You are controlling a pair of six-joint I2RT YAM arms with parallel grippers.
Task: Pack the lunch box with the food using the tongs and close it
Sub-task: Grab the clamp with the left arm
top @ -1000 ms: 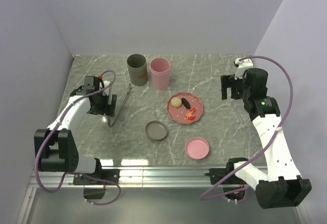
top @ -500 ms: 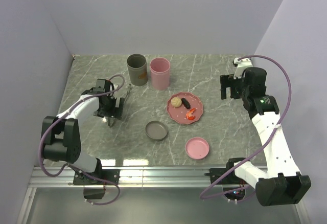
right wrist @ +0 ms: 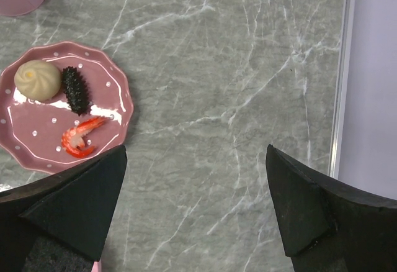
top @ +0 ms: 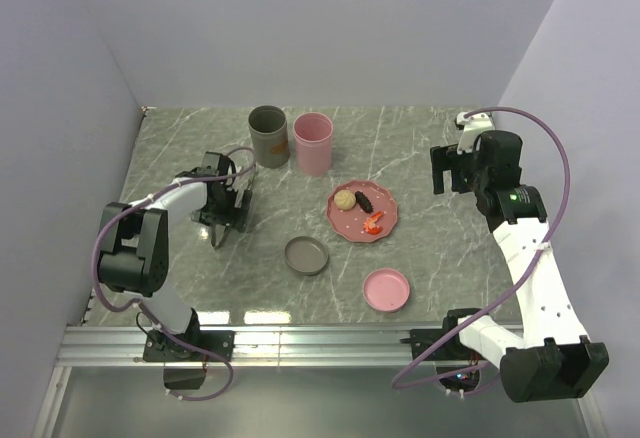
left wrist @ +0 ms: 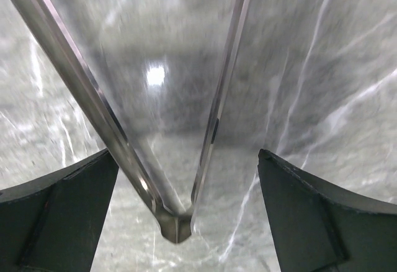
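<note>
Table [top: 420, 148]: grey marble.
Left gripper [top: 225, 206]: fingers [left wrist: 56, 213] wide apart, straddling the tongs without touching them; from above it hides most of them.
Right gripper [top: 447, 183]: apart, empty, over bare table right of the plate.
Tongs [left wrist: 87, 92]: slim grey metal, flat at table's left (tips cut off in the left wrist view; joined end nearest).
Plate [right wrist: 25, 154]: pink, partly cut off.
Food: beige ball [right wrist: 37, 78], dark piece [right wrist: 74, 90] just beside it, shrimp [right wrist: 79, 136].
</note>
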